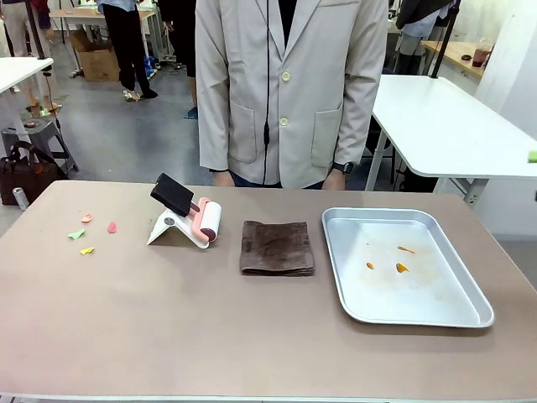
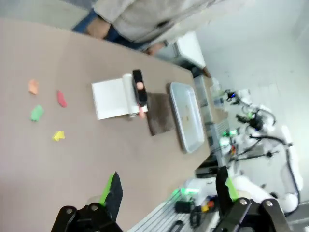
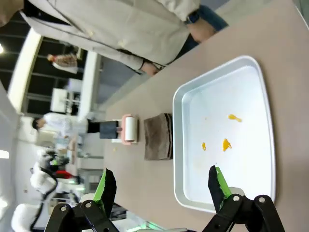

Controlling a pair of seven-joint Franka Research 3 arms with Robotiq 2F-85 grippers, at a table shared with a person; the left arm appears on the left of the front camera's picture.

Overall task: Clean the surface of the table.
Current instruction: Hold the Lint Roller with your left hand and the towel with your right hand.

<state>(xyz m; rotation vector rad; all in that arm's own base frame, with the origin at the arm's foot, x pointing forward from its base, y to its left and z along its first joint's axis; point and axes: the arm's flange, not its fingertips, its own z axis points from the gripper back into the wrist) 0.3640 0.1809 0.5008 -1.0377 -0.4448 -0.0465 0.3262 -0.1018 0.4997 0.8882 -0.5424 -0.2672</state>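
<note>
On the table (image 1: 252, 336), spanning the front view with a person (image 1: 289, 84) at its far edge, left to right: coloured scraps (image 1: 112, 227), a roller (image 1: 205, 220) on a white stand (image 1: 168, 228), a folded brown cloth (image 1: 277, 248), a tray (image 1: 436, 290) with orange bits (image 1: 401, 268). Left gripper (image 2: 168, 181) spread open above the table, scraps ahead; right gripper (image 3: 161, 176) likewise open, the tray ahead.
</note>
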